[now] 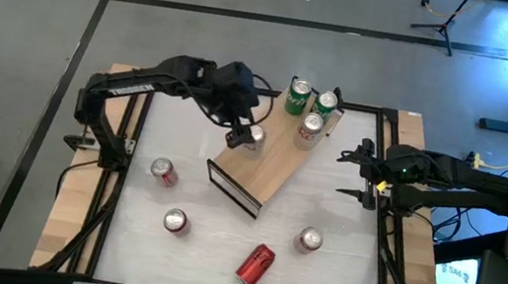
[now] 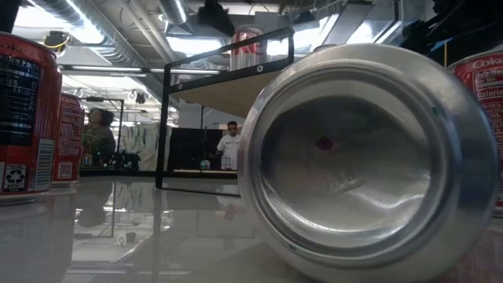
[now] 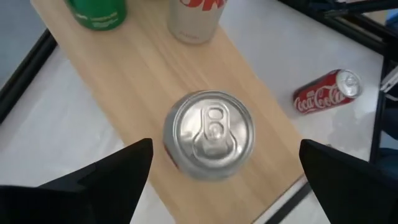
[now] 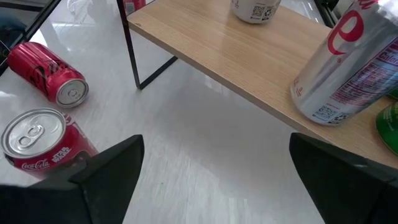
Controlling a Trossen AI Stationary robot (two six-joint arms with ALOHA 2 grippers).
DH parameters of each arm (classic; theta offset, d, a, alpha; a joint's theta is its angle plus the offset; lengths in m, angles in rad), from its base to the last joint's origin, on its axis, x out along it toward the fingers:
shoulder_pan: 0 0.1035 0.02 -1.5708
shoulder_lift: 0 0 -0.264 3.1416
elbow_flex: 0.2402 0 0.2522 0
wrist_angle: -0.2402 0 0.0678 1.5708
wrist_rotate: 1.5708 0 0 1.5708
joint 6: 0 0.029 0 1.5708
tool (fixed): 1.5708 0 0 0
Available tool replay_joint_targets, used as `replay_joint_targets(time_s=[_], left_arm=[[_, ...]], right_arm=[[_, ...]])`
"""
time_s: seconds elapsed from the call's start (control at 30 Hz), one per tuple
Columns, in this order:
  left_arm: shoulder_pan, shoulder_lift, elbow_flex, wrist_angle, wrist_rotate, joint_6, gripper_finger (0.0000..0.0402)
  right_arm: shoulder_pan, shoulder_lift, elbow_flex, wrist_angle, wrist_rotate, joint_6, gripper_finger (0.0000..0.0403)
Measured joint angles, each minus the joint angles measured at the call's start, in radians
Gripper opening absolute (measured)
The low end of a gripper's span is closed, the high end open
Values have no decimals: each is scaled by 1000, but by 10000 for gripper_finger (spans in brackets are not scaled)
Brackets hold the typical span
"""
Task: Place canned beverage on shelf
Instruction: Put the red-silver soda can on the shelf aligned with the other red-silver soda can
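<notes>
Four cans (image 1: pixel 305 111) stand on the shelf (image 1: pixel 266 164); four more (image 1: pixel 255 265) sit on the counter (image 1: pixel 222 227), one toppled. The left hand (image 3: pixel 217 171) hangs wide open over one shelf can (image 3: pixel 209 134), gripping nothing; the right hand (image 1: pixel 357 176) waits wide open beside the shelf.

This is a lab or open workshop space. Exposed silver ceiling ducts (image 2: pixel 102 35) and bright strip lights (image 2: pixel 78 23) run overhead, and people stand at dark benches (image 2: pixel 196 153) in the room behind. A grey concrete floor (image 1: pixel 29 41) with black tripod stands (image 1: pixel 445 24) surrounds the black-framed white table (image 1: pixel 224 213), with lit computer screens (image 1: pixel 459 280) just beside its right edge.
</notes>
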Motion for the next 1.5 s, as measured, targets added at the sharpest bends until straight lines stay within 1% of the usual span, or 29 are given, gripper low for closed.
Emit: replay_joint_targets(time_s=[0.07, 0.1, 0.2, 0.3, 0.37, 0.43, 0.53, 0.67, 0.8, 0.9, 1.03, 1.1, 1.23, 1.5], left_arm=[[-12, -21, 0, -30, -20, 0, 393], [-23, -32, 0, -47, -46, 0, 393], [-77, -59, 0, -111, -184, -5, 393], [-147, -81, 0, -124, -305, -23, 393], [-191, -90, -2, -123, -335, -24, 393], [-229, -97, -34, -108, -352, -27, 393], [-270, -124, -152, -63, -361, -27, 393], [-273, -218, -410, 144, -346, -3, 393], [-206, -359, -645, 380, -278, 24, 393], [-152, -456, -811, 609, -240, 25, 393], [-131, -488, -980, 924, -226, 23, 393], [-131, -488, -1024, 998, -226, 25, 393], [-131, -468, -1061, 1017, -238, 25, 393], [-136, -393, -1070, 1096, -301, 25, 393]], right_arm=[[0, 0, 0, -1, 0, 0, 397], [0, 0, 0, 0, 0, 0, 397], [0, 0, 0, -1, -4, 0, 397], [0, 0, 0, -1, -4, 0, 397], [0, 0, 0, 0, -4, 0, 397], [0, 0, 0, 0, -4, 0, 397], [0, 0, 0, 0, -4, 8, 397], [0, 0, 0, 0, -4, 10, 397], [0, 0, 0, 1, -4, 11, 397], [0, 0, 0, 2, -4, 11, 397], [0, 0, 0, 2, -4, 12, 397], [0, 0, 0, 2, -4, 12, 397], [0, 0, 0, 2, -4, 12, 397], [0, 0, 0, 5, -4, 12, 397]])
